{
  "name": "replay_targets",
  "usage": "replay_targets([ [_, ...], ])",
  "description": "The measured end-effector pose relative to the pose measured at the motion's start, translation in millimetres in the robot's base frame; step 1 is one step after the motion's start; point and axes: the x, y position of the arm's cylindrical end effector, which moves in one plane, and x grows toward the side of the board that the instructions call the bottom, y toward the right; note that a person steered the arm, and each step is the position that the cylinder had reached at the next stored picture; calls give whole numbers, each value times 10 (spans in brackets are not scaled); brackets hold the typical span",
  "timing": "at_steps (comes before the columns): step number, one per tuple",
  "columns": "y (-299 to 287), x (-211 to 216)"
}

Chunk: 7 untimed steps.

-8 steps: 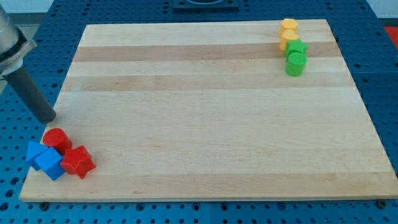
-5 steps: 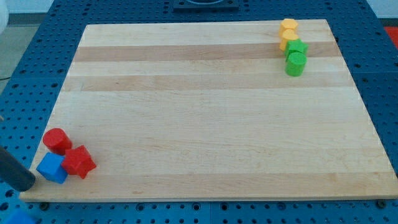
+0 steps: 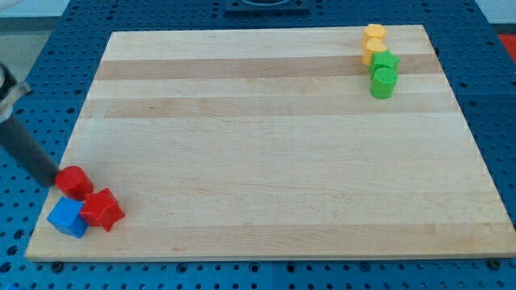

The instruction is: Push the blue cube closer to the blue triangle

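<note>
Slanting in from the view's left edge, the dark rod is cut off at its upper end by the frame, and my tip (image 3: 59, 179) sits at the left rim of the board, touching or just beside the red cylinder (image 3: 74, 182) on its left side (the exact contact is hard to make out, since rod and block blur together there). The rod carries no jaws at all, so there is nothing released or clenched to tell of.

Just below the red cylinder, toward the view's bottom, the blue cube (image 3: 68, 217) lies close to the board's lower left corner, near the left rim. My tip is above it and apart from it. Touching the cube's right side is a red star-shaped block (image 3: 102, 209), which also sits just beside the cylinder's lower right. The blue triangle cannot be seen anywhere in this view.

The wooden board (image 3: 274, 153) lies on a blue perforated table (image 3: 492, 97), whose far parts are cut off by the frame.

At the view's top right, well apart from the red and blue group, four blocks stand in a tight column: a yellow block (image 3: 374, 35) at the top, a second yellow block (image 3: 373, 51) touching it (shapes unclear), then a green block (image 3: 385, 62), perhaps star-shaped, and a green cylinder (image 3: 382, 82) lowest.
</note>
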Motion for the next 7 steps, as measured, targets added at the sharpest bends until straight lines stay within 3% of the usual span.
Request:
replay_targets([
  [1,633,-1003],
  [2,2028,-1373],
  [3,3050,-241],
  [4,3735,545],
  [5,3923,641],
  [6,3449,1147],
  [7,3404,1167],
])
